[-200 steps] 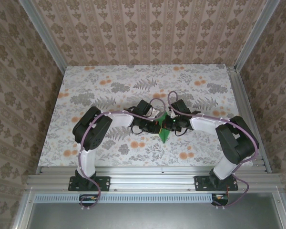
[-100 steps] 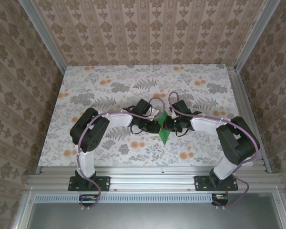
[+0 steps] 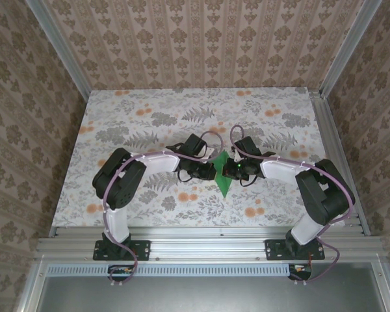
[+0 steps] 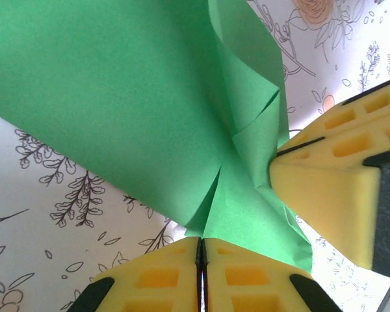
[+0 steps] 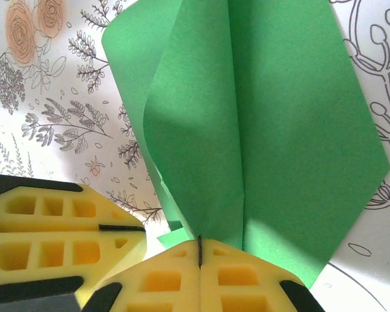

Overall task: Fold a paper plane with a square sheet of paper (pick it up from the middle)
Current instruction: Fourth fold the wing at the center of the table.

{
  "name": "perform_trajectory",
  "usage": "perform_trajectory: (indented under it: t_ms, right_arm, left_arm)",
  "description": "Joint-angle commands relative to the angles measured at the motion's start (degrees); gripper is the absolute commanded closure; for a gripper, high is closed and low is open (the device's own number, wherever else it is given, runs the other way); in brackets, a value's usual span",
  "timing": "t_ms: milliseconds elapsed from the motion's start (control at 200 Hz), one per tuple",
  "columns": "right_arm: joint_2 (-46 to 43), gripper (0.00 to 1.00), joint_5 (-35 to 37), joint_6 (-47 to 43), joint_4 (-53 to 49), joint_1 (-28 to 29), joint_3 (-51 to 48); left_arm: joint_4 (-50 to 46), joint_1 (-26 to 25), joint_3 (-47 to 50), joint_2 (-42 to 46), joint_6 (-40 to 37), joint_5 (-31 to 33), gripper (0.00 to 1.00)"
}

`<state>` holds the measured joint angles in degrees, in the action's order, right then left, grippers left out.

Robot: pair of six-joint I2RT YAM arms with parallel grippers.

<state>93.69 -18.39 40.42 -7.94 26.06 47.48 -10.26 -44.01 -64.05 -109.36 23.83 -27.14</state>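
Observation:
The square sheet of paper [image 3: 223, 179] is bright green, creased and folded into a pointed shape, and it is held above the table's middle between both grippers. My left gripper [image 3: 212, 170] is shut on its near edge; in the left wrist view the yellow fingertips [image 4: 247, 273] meet on the green paper [image 4: 130, 97] at my left gripper [image 4: 201, 242]. My right gripper [image 3: 230, 169] is shut on the sheet from the other side. In the right wrist view my right gripper [image 5: 200, 243] pinches a centre fold of the paper [image 5: 279, 123].
The two grippers nearly touch: the right one's yellow fingers [image 4: 331, 188] sit beside the left, and the left one's fingers [image 5: 58, 227] show beside the right. The floral tabletop [image 3: 149, 117] lies open all round, bounded by aluminium rails [image 3: 201, 237].
The left arm's elbow has drifted left and toward the near edge. Both grippers stay shut on the green paper, whose lower tip now hangs slightly lower.

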Motion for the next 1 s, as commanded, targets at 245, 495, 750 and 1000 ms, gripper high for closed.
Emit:
perform_trajectory:
  t_ms: [245, 495, 750, 1000]
  right_arm:
    - [-1.32, 0.98, 0.20, -1.14, -1.75, -0.31, -0.37]
    - [-1.16, 0.98, -2.05, 0.26, 0.23, -0.20, -0.30]
    - [-0.13, 0.98, -2.93, 1.00, 0.63, 0.32, 0.35]
    - [0.92, 0.98, -3.41, 2.24, 1.82, 0.49, 0.35]
  left_arm:
    - [2.26, -0.90, -1.50, -3.45, 1.78, -0.11, 0.93]
    - [2.26, -0.85, -1.10, -4.41, 1.43, 0.02, 0.95]
    - [3.98, -0.77, -0.19, -4.87, 1.26, -0.29, 0.99]
    - [5.73, -0.64, 1.11, -4.59, 1.36, -0.63, 1.00]
